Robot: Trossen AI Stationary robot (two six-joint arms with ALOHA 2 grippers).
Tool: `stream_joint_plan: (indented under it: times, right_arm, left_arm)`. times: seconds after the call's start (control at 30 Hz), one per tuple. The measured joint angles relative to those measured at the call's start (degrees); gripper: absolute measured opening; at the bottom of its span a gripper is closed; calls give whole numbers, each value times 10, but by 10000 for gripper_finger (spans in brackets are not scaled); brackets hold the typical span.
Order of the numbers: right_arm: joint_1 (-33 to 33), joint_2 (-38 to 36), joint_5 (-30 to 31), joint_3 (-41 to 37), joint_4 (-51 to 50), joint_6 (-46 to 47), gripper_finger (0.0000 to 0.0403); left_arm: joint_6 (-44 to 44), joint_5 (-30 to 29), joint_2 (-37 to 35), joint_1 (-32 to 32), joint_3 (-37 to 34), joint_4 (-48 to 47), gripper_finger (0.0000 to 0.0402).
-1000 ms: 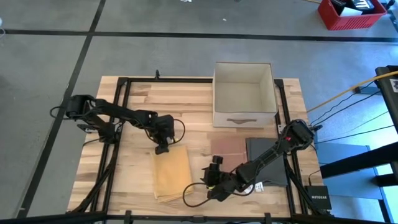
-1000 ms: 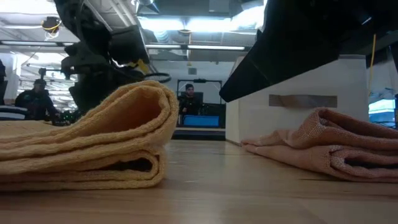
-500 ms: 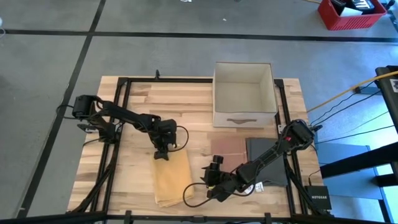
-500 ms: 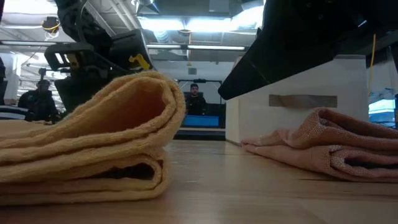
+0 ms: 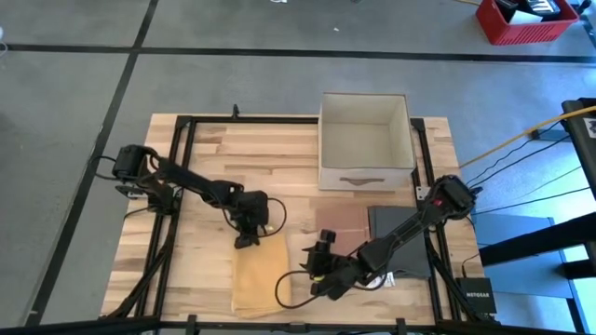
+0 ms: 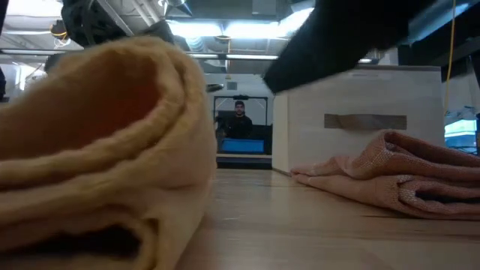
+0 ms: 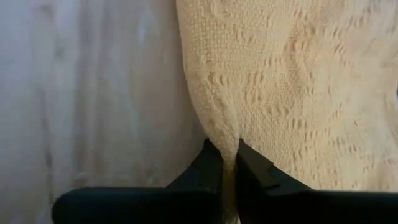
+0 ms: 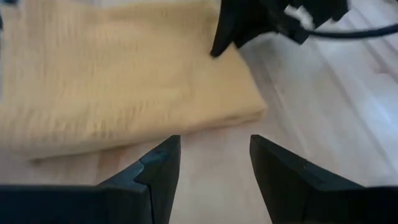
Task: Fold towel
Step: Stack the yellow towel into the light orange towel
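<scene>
A folded yellow towel lies flat on the table near its front edge and fills the left of the low view. My left gripper is at the towel's far left corner, shut on the cloth. My right gripper hovers just right of the towel. It is open with nothing between its fingers, and the towel's right edge lies ahead of it. My left gripper pinches the towel's far edge near the left corner between its two fingers. A small ridge of cloth is drawn up into the gap. The fingers slant down from the table's left side. The rest of the towel lies on the table.
A white open box stands at the far right. A folded pinkish towel and a grey folded cloth lie right of the yellow towel. Bare wood lies left of the towel. A person sits in the room behind.
My left gripper has moved toward the table's near edge to the towel's far left corner, where it now has hold of the edge. The towel has slid toward the near edge, and its fold looms much larger in the low view.
</scene>
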Motion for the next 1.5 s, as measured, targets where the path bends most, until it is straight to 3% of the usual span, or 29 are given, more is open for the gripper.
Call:
stream_joint_plan:
  times: [0.23,0.47,0.7,1.17,1.4,1.5]
  right_arm:
    - [-13,-33,-11,1,6,1,197]
    - [-64,-31,-74,1,8,34,204]
    - [-115,-26,-183,0,53,29,248]
    - [-147,23,-303,0,141,-31,264]
    - [-147,36,-309,1,157,-31,208]
    - [-150,36,-284,0,134,-31,183]
  left_arm:
    - [-10,-97,-5,-59,56,-77,10]
    - [2,-187,-34,-113,110,-130,5]
    - [2,-263,-60,-156,144,-171,7]
    - [7,-292,-68,-178,151,-164,8]
    - [17,-292,-69,-178,151,-159,14]
    - [19,-292,-69,-178,151,-158,15]
